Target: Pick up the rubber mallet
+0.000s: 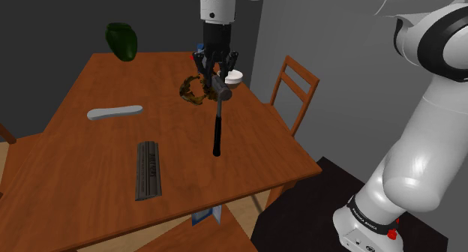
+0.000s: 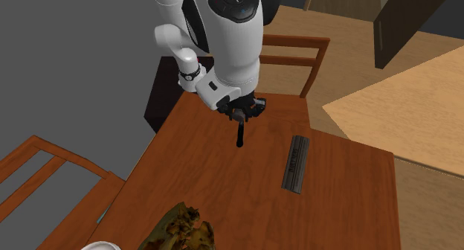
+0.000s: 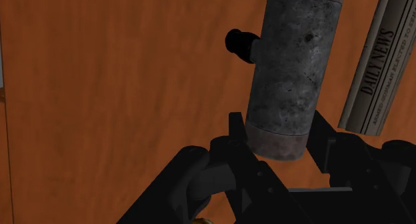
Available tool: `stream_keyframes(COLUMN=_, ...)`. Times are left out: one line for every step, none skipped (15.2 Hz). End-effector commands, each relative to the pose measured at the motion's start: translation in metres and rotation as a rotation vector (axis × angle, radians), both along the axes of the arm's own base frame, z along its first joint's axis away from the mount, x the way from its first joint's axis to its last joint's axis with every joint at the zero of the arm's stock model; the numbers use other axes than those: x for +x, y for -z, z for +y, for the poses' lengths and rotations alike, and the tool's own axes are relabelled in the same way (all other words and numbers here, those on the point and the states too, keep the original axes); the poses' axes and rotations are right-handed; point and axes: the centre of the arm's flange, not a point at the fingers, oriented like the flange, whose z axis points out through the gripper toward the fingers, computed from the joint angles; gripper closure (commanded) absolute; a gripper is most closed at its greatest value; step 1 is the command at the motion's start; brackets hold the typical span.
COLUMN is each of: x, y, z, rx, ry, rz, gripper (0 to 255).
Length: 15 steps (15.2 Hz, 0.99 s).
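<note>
The mallet with a mottled grey cylindrical head and slim black handle [image 1: 218,119] hangs handle-down over the brown wooden surface [image 1: 90,175]. Its head is clamped between the fingers of the all-black pincer [image 1: 217,72]. Whether the handle tip clears the wood cannot be told. Judgement: raise it straight and slowly, since the handle may swing. A folded grey newspaper [image 1: 148,169] lies well apart.

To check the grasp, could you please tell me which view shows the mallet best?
The shoulder view: the mallet shows whole, head in the claw, handle pointing down. The second exterior view shows mainly its handle; the wrist view, its grey head up close.
</note>
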Motion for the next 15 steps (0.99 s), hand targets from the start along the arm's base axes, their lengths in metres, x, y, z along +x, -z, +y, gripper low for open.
stream_keyframes(x=0.0, y=0.0, z=0.0, rx=0.0, ry=0.0, rz=0.0, gripper=255)
stream_keyframes(x=0.0, y=0.0, z=0.0, rx=0.0, ry=0.0, rz=0.0, gripper=255)
stream_keyframes(x=0.0, y=0.0, z=0.0, rx=0.0, ry=0.0, rz=0.0, gripper=255)
stream_keyframes(x=0.0, y=0.001, z=0.0, rx=0.0, ry=0.0, rz=0.0, gripper=255)
stream_keyframes(x=0.0, y=0.001, z=0.0, rx=0.0, ry=0.0, rz=0.0, gripper=255)
stream_keyframes(x=0.0, y=0.001, z=0.0, rx=0.0, ry=0.0, rz=0.0, gripper=255)
stream_keyframes(x=0.0, y=0.001, z=0.0, rx=0.0, ry=0.0, rz=0.0, gripper=255)
stream_keyframes(x=0.0, y=0.0, z=0.0, rx=0.0, ry=0.0, rz=0.0, gripper=255)
stream_keyframes(x=0.0, y=-0.005, z=0.0, rx=0.0, ry=0.0, rz=0.0, gripper=255)
stream_keyframes(x=0.0, y=-0.01, z=0.0, rx=0.0, ry=0.0, rz=0.0, gripper=255)
stream_keyframes(x=0.0, y=-0.016, z=0.0, rx=0.0, ry=0.0, rz=0.0, gripper=255)
stream_keyframes(x=0.0, y=-0.021, z=0.0, rx=0.0, ry=0.0, rz=0.0, gripper=255)
stream_keyframes(x=0.0, y=-0.026, z=0.0, rx=0.0, ry=0.0, rz=0.0, gripper=255)
stream_keyframes(x=0.0, y=-0.031, z=0.0, rx=0.0, ry=0.0, rz=0.0, gripper=255)
stream_keyframes(x=0.0, y=-0.037, z=0.0, rx=0.0, ry=0.0, rz=0.0, gripper=255)
